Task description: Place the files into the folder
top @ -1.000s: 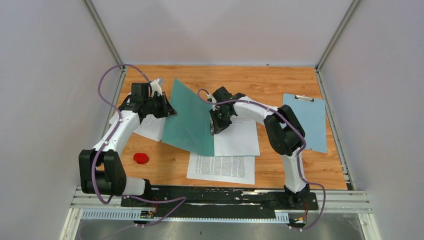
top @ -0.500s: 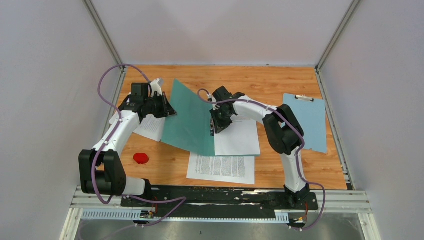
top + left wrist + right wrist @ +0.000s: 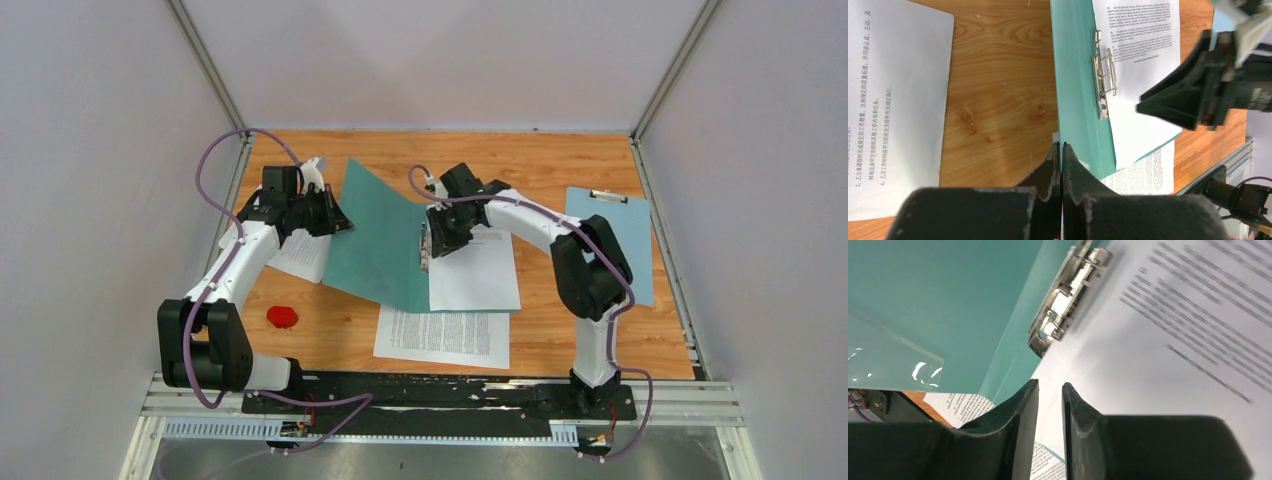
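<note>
My left pincer (image 3: 338, 222) is clenched on the 9 o'clock edge of the teal folder (image 3: 380, 235), which lies open mid-table with that cover tilted up off the wood. My right pincer (image 3: 432, 246) hangs just over the folder's spine beside the metal fastener (image 3: 1064, 297), its jaws a narrow slit apart and grasping nothing, with one printed sheet (image 3: 478, 272) on the flat cover at its 3 o'clock. A second sheet (image 3: 445, 336) lies at the folder's 6 o'clock, and a third sheet (image 3: 303, 256) at its 9 o'clock, under my left arm.
</note>
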`<state>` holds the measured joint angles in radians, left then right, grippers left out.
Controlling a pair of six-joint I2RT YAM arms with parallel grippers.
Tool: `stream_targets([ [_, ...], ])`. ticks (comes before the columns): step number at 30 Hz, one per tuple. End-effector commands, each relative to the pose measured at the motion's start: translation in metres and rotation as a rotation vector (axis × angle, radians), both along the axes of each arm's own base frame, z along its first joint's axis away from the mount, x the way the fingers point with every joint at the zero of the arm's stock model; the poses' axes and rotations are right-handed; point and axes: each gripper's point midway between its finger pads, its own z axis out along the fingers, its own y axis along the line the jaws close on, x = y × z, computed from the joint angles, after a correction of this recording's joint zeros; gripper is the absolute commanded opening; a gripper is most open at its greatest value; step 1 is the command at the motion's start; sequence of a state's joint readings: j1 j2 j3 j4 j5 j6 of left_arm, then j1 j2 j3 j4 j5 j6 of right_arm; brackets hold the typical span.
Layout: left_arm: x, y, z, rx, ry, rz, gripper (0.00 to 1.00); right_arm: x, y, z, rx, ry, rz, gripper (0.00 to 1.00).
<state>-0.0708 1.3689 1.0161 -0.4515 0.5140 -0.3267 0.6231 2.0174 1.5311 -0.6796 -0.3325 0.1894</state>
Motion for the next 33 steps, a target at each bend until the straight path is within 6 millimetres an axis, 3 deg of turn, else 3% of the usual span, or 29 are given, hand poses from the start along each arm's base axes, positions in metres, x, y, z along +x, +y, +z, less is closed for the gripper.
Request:
stream_targets([
  [1, -0.003, -0.002, 0.004, 0.002, -0.026, -0.03, 0.0, 0.035, -0.039, 0.046, 0.059, -0.153, -0.12, 0.3],
  [6, -0.003, -0.003, 0.006, -0.004, -0.031, -0.032, 0.0, 0.056, -0.107, 0.022, -0.03, -0.141, -0.265, 0.47],
  [10, -0.002, -0.003, 0.006, -0.005, -0.032, -0.031, 0.0, 0.069, -0.153, 0.004, -0.096, -0.129, -0.364, 0.48],
  [14, -0.002, -0.003, 0.005, -0.003, -0.031, -0.03, 0.0, 0.071, -0.182, -0.013, -0.163, -0.094, -0.427, 0.47],
  [23, -0.001, -0.003, 0.005, -0.004, -0.031, -0.026, 0.0, 0.057, -0.182, -0.037, -0.148, -0.031, -0.411, 0.44],
  [33, -0.001, -0.003, 0.004, -0.004, -0.028, -0.023, 0.0, 0.05, -0.168, -0.03, -0.099, -0.028, -0.385, 0.32],
])
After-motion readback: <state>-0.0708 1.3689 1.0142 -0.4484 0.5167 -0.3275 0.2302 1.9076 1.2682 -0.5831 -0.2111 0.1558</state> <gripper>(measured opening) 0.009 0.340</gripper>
